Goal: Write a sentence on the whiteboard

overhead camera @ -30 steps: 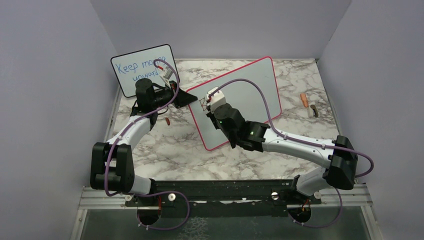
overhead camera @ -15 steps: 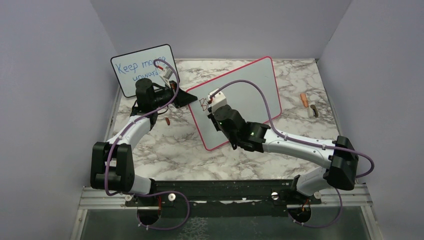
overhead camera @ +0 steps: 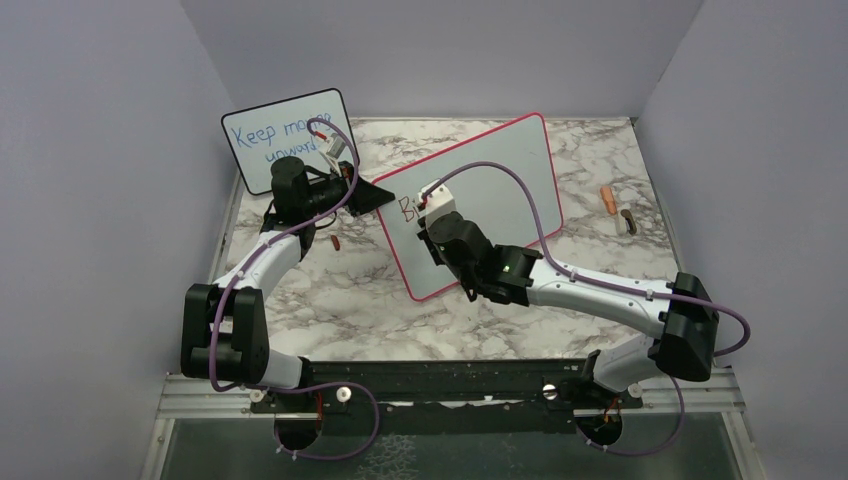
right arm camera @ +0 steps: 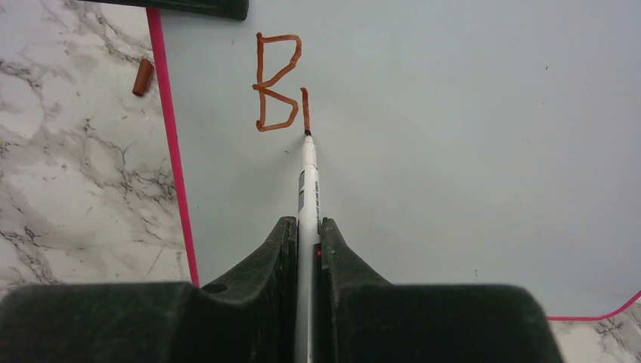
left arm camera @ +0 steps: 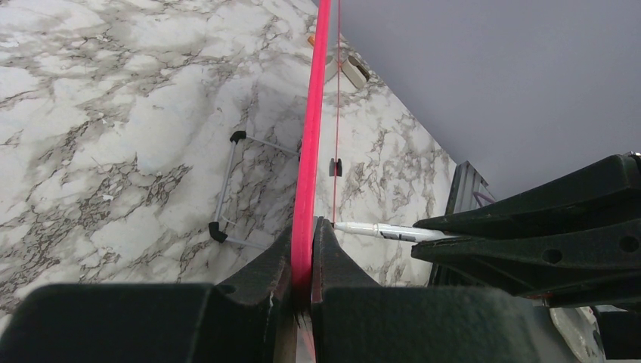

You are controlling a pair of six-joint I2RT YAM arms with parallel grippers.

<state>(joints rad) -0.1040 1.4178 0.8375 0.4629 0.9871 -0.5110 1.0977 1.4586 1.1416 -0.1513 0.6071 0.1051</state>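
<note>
Inspection of progress, from my remote station.

**Board position.** The whiteboard (overhead camera: 500, 170) stands propped upright on the marble table (overhead camera: 350, 290), towards the back and near the middle. Its writing face is turned to the right arm.

**Left side.** The left gripper (left arm camera: 302, 234) is clamped on the red frame at the board's left edge. The left wrist view shows a finger pressed against each side of the frame with no gap. I judge this hold to be a brace that steadies the board against the push of writing.

**Right side.** The right gripper (right arm camera: 306, 227) is closed narrowly around a white marker (right arm camera: 308, 174), which points straight out from between its fingers. The marker's tip touches the board.

**Work done.** The sentence (right arm camera: 276, 83) so far consists of a complete capital B in reddish-brown. Just beside it is one short vertical stroke, and the tip rests at the foot of that stroke. I take the stroke for the start of a second letter, though which letter it is I cannot say.

**Work left.** Nearly everything remains. The rest of the writing face is bare, so in my assessment the job is only at its opening and the first word is unfinished.

**Other items.**
- A small brown cap (right arm camera: 142, 76) lies on the table just left of the frame, clear of the board.
- A small board (overhead camera: 285, 135) with blue writing stands behind the left arm, and I do not count it as part of this job.
</note>
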